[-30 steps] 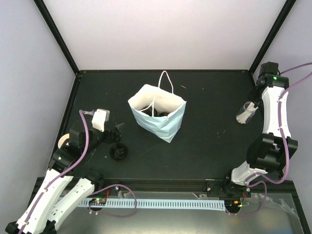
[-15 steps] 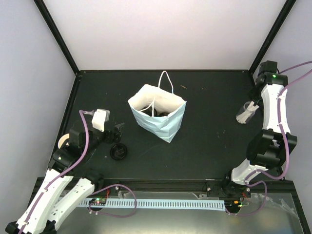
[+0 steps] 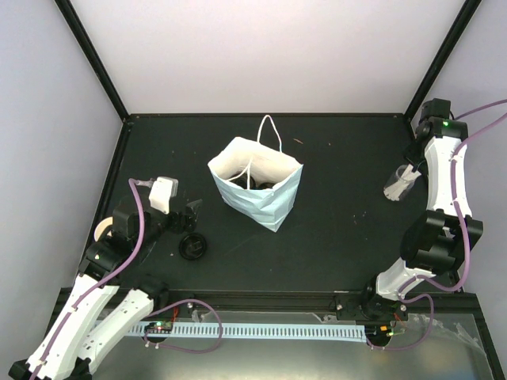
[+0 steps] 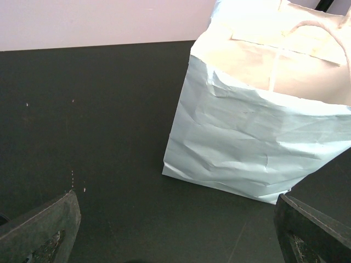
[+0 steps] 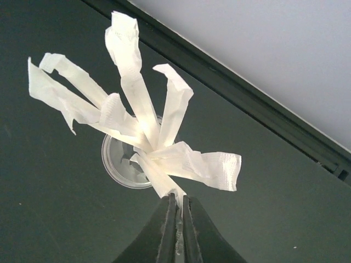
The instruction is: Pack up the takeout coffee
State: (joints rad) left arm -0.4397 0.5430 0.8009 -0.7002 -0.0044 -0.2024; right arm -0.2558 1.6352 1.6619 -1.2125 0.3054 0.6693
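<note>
No legible text or markings anywhere

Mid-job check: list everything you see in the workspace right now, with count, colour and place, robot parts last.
paper bag: one, light blue with white handles; upright mid-table, top open
dark items: count unclear, dark; inside the paper bag
round lid: one, black; on the table left of the bag; whether a cup is under it is unclear
cream round thing: one, cream; left table edge, partly hidden by the left arm
glass: one, clear; far right of the table
white strips: several, white; standing in the glass
table: one, black
left tool: open, empty, facing the bag
right tool: shut on one of the white strips, above the glass
</note>
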